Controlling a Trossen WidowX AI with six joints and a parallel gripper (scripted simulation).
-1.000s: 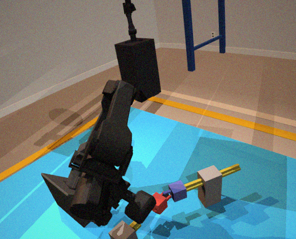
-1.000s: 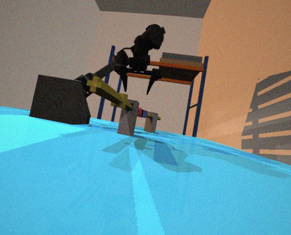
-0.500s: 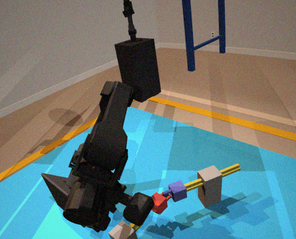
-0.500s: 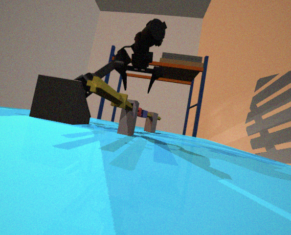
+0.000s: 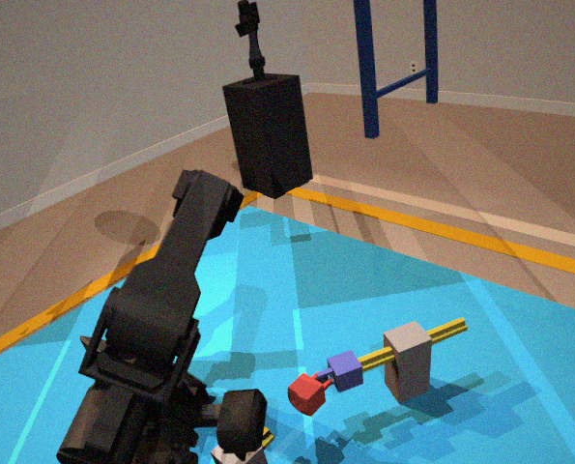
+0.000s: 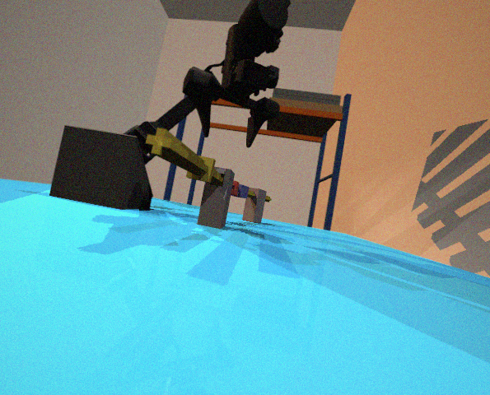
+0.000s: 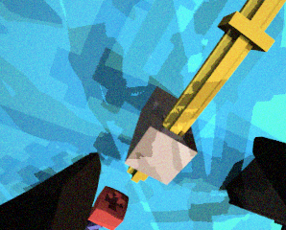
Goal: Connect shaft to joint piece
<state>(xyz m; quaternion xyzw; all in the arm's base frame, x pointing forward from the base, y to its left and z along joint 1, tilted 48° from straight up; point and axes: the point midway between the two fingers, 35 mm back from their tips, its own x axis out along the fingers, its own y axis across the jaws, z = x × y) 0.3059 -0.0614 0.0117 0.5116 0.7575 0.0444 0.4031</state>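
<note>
1. The gripper (image 5: 212, 414) (image 6: 227, 140) (image 7: 177, 152) is spread wide, and it pinches nothing. In the wrist view its tips are at 8 o'clock and 4 o'clock, with the second block's top between them in the picture.

2. The square red joint piece (image 5: 304, 393) (image 6: 235, 188) (image 7: 109, 208) is on thin hinge arms. In the top view it sits at 8 o'clock from the purple cube (image 5: 344, 370) (image 6: 243, 191) (image 7: 92, 227).

3. A yellow grooved shaft (image 5: 445, 331) (image 6: 268, 198) goes from that cube toward 2 o'clock in the top view, through a tall pinkish-gray block (image 5: 408, 362) (image 6: 254, 206).

4. The second tall pinkish-gray block (image 5: 236, 458) (image 6: 214, 204) (image 7: 161, 155) holds the long yellow second shaft (image 5: 267, 437) (image 6: 180, 155) (image 7: 205, 91). In the wrist view, this shaft runs up toward 1 o'clock and has a thick yellow collar (image 7: 246, 31).

5. The shaft's short end pokes out toward 7 o'clock there. It is near the red piece but does not touch it. I can't tell if the opening lines up.

6. Both blocks stand upright on the bright blue desk (image 5: 377, 279) (image 6: 193, 318) (image 7: 37, 120).
</note>
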